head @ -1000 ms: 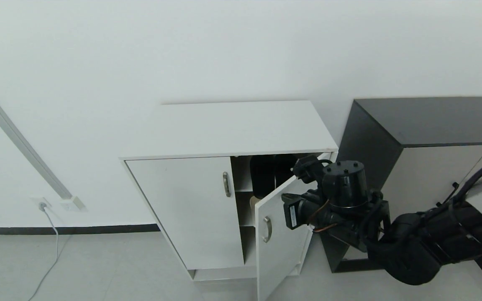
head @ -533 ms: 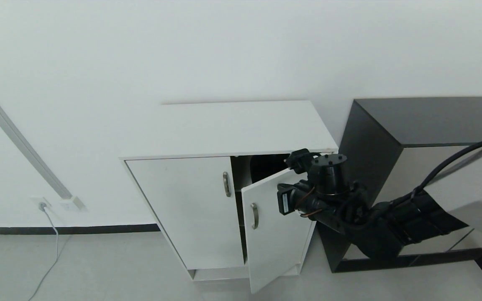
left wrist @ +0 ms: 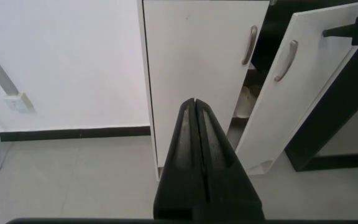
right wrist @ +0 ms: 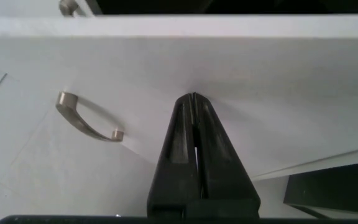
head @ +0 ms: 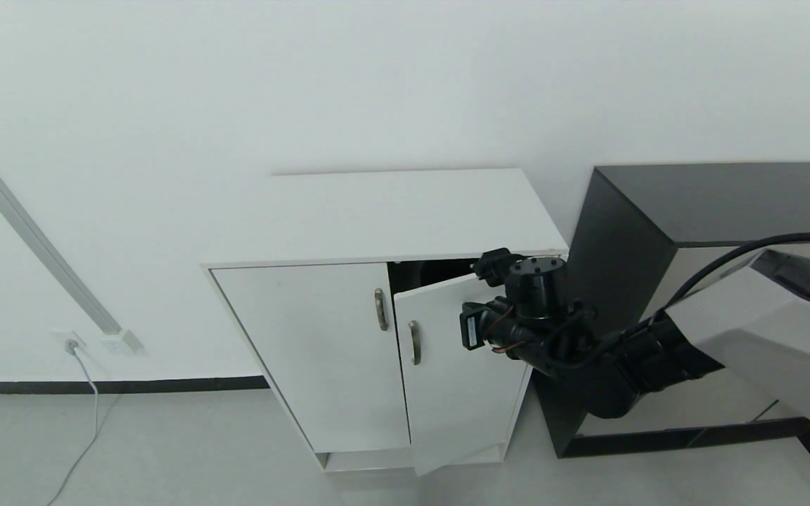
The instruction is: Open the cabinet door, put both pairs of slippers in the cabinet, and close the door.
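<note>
Right wrist view: my right gripper (right wrist: 193, 99), clenched empty, tips against the right cabinet door (right wrist: 278, 68), beside its handle (right wrist: 86, 121). Door ajar, gap narrow. Method: push squarely, follow the hinge arc, stop when flush with the left door (head: 313, 351). My left gripper (left wrist: 195, 109): clenched, well apart.

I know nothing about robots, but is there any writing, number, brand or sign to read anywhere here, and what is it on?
No text can be read in any view.
Small pale sticker on the arm beside the right end effector: too small to read.
White cabinet, its door and the wall socket: no print visible.
</note>
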Robot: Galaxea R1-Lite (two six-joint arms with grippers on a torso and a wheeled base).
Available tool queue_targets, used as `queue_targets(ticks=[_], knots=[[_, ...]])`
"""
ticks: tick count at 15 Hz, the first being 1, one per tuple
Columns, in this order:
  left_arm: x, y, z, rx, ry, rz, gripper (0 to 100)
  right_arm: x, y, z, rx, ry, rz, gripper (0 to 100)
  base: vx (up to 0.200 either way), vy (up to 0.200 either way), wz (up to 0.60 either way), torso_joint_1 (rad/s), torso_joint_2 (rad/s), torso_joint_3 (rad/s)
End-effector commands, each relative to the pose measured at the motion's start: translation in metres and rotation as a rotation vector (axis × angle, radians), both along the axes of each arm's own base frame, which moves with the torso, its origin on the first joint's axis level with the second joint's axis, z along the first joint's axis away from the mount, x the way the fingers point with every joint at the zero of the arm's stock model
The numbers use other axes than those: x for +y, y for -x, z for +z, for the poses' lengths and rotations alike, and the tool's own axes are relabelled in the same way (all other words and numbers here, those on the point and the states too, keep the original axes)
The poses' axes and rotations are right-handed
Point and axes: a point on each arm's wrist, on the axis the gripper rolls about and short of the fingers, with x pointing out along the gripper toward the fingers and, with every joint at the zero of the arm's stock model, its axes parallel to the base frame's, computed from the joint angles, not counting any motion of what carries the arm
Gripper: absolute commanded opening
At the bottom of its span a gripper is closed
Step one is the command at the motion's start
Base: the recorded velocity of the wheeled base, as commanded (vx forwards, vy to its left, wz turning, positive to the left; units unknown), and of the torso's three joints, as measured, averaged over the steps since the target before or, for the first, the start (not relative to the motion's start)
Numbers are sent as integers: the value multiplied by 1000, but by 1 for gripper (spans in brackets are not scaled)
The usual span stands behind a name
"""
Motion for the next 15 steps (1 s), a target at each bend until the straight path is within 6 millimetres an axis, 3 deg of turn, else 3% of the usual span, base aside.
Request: queue_targets(ticks=[1, 10, 15], knots=[[0, 0, 0, 2, 0, 0, 0, 2, -9, -7, 5, 4, -9, 0, 0, 0, 0, 0, 0, 0], [0, 0, 0, 0, 0, 0, 0, 9, -28, -6, 2, 0, -25, 0, 0, 0, 0, 0, 0, 0], [0, 0, 0, 2, 0, 0, 0, 2, -39, -6, 4, 2, -51, 0, 0, 0, 0, 0, 0, 0]])
